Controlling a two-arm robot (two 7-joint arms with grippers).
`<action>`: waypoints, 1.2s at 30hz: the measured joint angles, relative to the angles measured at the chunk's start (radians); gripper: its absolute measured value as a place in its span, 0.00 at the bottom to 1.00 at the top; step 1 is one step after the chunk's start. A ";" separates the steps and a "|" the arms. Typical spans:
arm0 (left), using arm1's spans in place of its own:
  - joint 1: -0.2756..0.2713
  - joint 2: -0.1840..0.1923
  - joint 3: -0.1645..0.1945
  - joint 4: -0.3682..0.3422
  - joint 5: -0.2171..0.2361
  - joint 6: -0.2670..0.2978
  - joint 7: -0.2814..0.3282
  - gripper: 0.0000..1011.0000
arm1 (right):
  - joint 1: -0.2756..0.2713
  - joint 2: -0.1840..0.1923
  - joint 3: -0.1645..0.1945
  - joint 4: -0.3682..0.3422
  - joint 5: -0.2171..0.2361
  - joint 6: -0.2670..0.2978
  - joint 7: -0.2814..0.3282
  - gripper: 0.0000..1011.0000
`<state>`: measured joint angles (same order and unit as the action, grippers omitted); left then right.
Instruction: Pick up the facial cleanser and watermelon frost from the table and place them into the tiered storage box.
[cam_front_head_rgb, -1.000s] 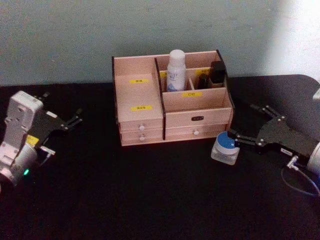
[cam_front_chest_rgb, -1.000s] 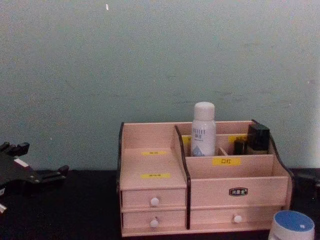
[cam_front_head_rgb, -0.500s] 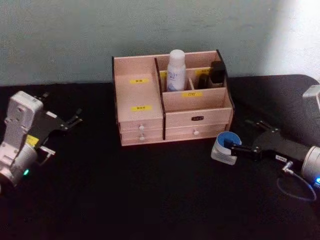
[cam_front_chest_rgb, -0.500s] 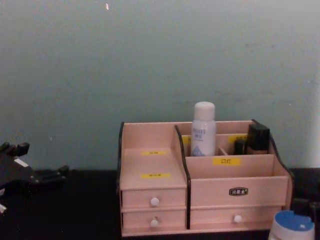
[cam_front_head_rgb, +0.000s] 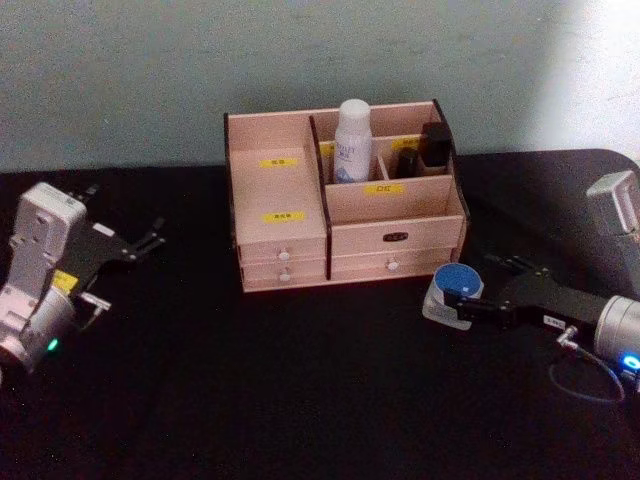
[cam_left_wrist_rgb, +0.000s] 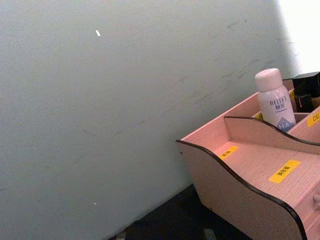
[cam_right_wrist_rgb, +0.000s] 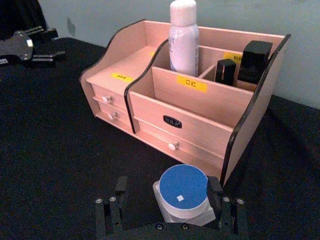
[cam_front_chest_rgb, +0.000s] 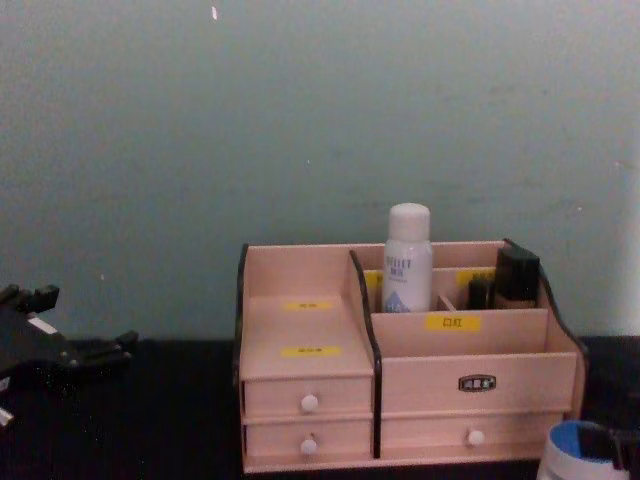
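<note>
The facial cleanser (cam_front_head_rgb: 352, 140), a tall white bottle, stands upright in a rear compartment of the pinkish tiered storage box (cam_front_head_rgb: 400, 205); it also shows in the right wrist view (cam_right_wrist_rgb: 183, 42) and chest view (cam_front_chest_rgb: 407, 260). The watermelon frost (cam_front_head_rgb: 449, 290), a squat jar with a blue lid, sits on the black table just off the box's front right corner. My right gripper (cam_right_wrist_rgb: 167, 192) is open around the jar (cam_right_wrist_rgb: 181, 192): one finger is against it, the other stands off with a gap. My left gripper (cam_front_head_rgb: 150, 238) hangs open at the table's left, away from everything.
Small dark bottles (cam_front_head_rgb: 433, 148) stand in the box's right rear compartment beside the cleanser. The box's left stepped compartment (cam_left_wrist_rgb: 260, 167) and front right compartment (cam_right_wrist_rgb: 200, 107) hold nothing. Two rows of white-knobbed drawers (cam_front_chest_rgb: 309, 403) face me. A pale wall rises behind.
My right gripper has turned and dropped, so its fingers now sit either side of the watermelon frost jar. The jar, the box and my left arm have not moved.
</note>
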<state>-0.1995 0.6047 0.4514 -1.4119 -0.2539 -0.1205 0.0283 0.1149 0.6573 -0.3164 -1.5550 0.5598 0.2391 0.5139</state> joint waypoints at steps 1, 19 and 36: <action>0.000 0.000 0.000 0.000 0.000 0.000 0.000 0.99 | 0.005 0.001 -0.007 0.004 -0.001 0.000 -0.004 0.99; 0.000 0.000 0.000 0.000 0.000 0.000 0.000 0.99 | 0.039 -0.002 -0.058 0.043 -0.050 -0.030 -0.023 0.99; 0.000 0.000 0.000 0.000 0.000 0.000 0.000 0.99 | 0.060 -0.022 -0.065 0.081 -0.066 -0.029 -0.028 0.99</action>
<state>-0.1995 0.6047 0.4514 -1.4120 -0.2539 -0.1205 0.0283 0.1745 0.6353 -0.3813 -1.4738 0.4935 0.2096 0.4860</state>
